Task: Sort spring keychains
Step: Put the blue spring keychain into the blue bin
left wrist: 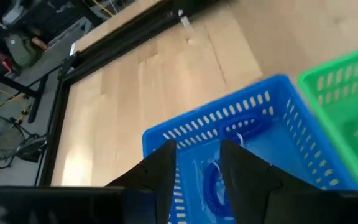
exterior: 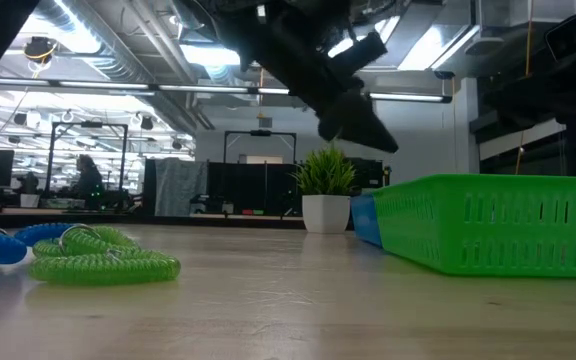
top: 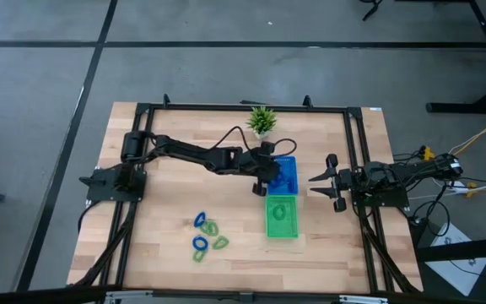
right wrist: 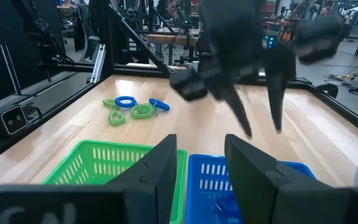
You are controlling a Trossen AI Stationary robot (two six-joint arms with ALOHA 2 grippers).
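Over the blue tray (top: 286, 174), in the high view, the left gripper (top: 264, 183) is being held out at the end of its long reach across the table (top: 167, 211), with nothing seen between its fingers. Just beside that tray, the green tray (top: 282, 217) is being shown with a green coil lying inside it. Well apart from both trays, the spring keychains (top: 206, 236) are being left in a loose cluster nearer the table's front edge, blue ones and light green ones mixed. At the right side, the right gripper (top: 325, 187) is being kept waiting, its fingers spread. A small potted plant (top: 261, 121) is being seen at the far edge.

At table height, the left gripper (exterior: 360, 122) is being shown hanging in the air above the trays, touching nothing. The keychains (exterior: 73, 253) are being seen flat on the wood, away from the green tray (exterior: 488, 222).

Through the left wrist camera, the two dark fingers (left wrist: 160, 174) are being held parted, a clear gap between them, directly above the blue tray (left wrist: 241, 115); a blue coil (left wrist: 211, 186) is being seen lying on the tray floor, ungripped.

Through the right wrist camera, that arm's own fingers (right wrist: 160, 168) are being held apart and empty, while the left gripper (right wrist: 260, 124) is being seen farther off with its fingertips separated, and the keychains (right wrist: 132, 109) beyond.
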